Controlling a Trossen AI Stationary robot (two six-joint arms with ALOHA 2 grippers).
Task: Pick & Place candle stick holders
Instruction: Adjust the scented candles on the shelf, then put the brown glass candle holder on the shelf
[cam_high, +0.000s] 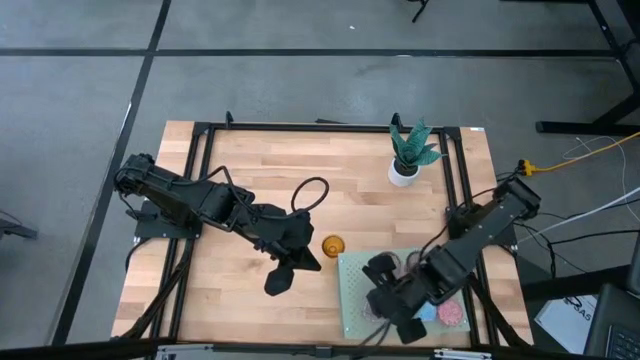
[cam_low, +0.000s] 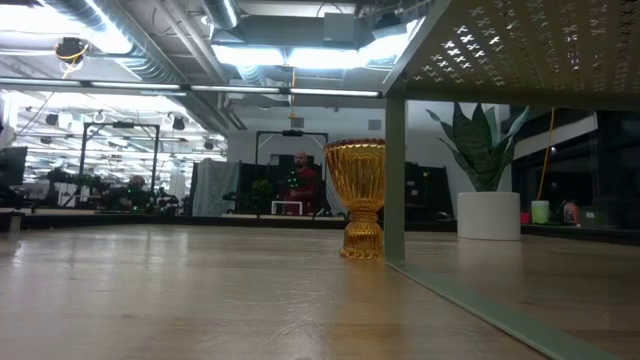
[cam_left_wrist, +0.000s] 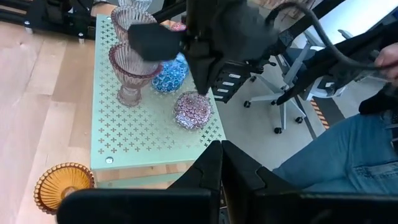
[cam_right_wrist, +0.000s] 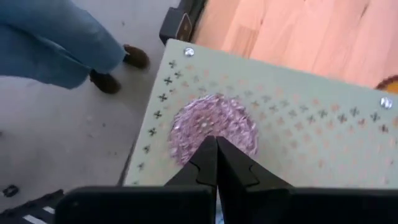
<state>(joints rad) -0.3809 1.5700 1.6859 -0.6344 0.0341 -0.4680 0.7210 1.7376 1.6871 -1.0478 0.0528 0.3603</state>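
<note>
The right gripper (cam_right_wrist: 216, 152), fingers closed and empty, hangs over the pink cup (cam_right_wrist: 214, 127) on the green mat (cam_right_wrist: 298, 124). The left gripper (cam_left_wrist: 221, 163), also closed and empty, waits at nine o'clock of the amber cup (cam_high: 333, 245) on the table (cam_high: 250, 160). Judged: approach stage; next, open and descend. The arm hides other cups.

A white pot with a green plant (cam_high: 405, 170) stands on the wooden table (cam_high: 250, 180); a person's jeans (cam_right_wrist: 43, 37) show beyond.
</note>
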